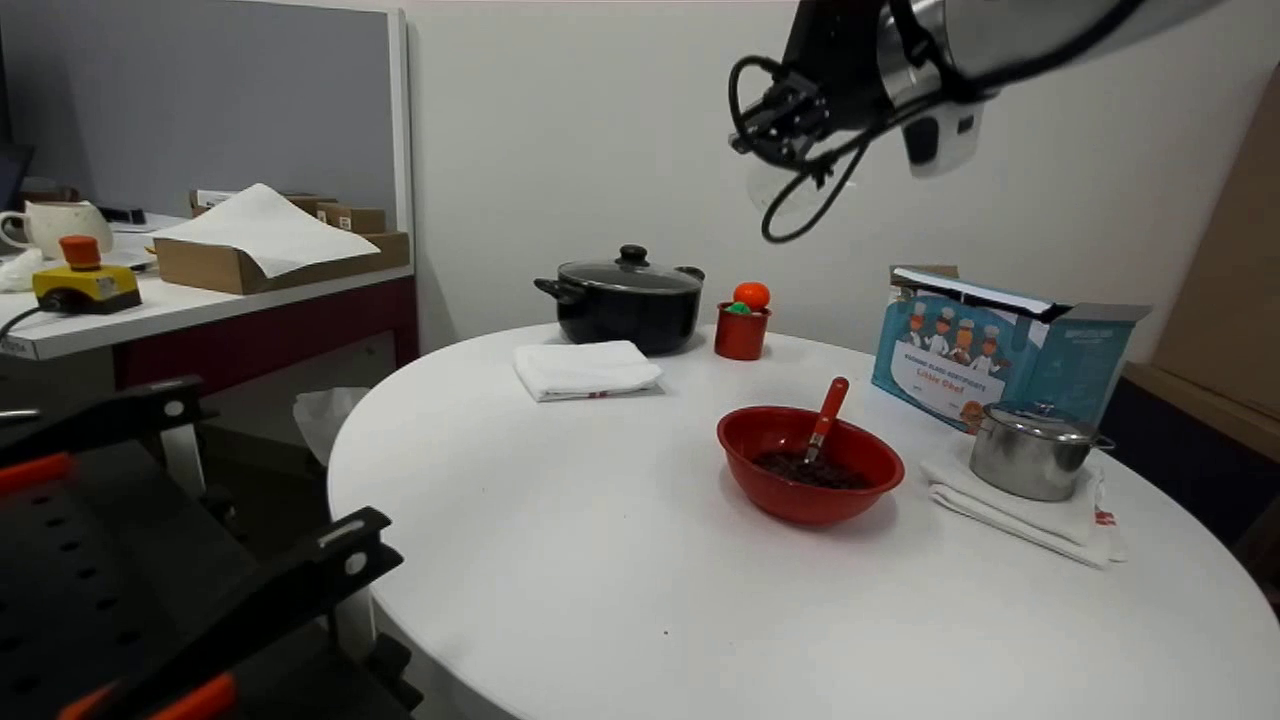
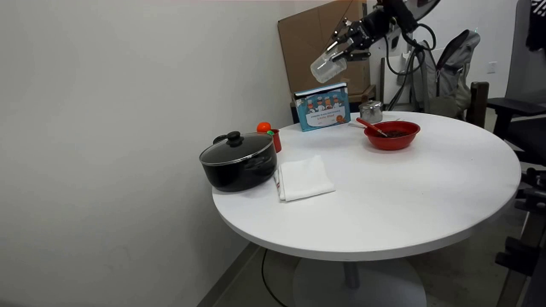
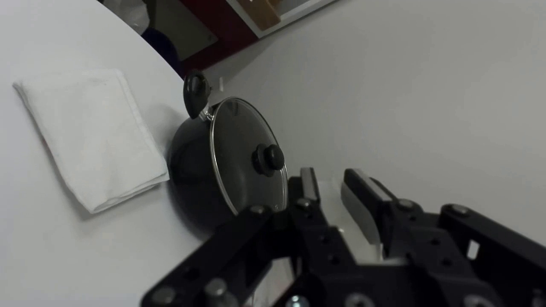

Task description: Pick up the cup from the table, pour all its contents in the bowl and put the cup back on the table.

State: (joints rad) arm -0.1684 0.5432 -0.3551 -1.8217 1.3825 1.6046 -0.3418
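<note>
High above the white table [image 1: 560, 580] my gripper [image 2: 335, 52] is shut on the clear cup [image 2: 326, 69], which hangs tilted. In an exterior view the see-through cup [image 1: 785, 192] is faint against the wall. No dark mass shows inside it; which end is its mouth I cannot tell. Its pale side lies between the fingers of my gripper [image 3: 329, 181] in the wrist view. The red bowl [image 1: 765, 485] stands on the table, well below the gripper and off to one side of it. Dark contents [image 1: 835, 475] lie in the bowl, around a red-handled spoon [image 1: 828, 410].
A black lidded pot [image 2: 239, 172], a folded white cloth [image 2: 305, 179] and a red cup [image 1: 740, 335] holding an orange ball stand near the wall. A teal box [image 1: 960, 350] and a silver pot [image 1: 1030, 460] on another cloth stand beyond the bowl.
</note>
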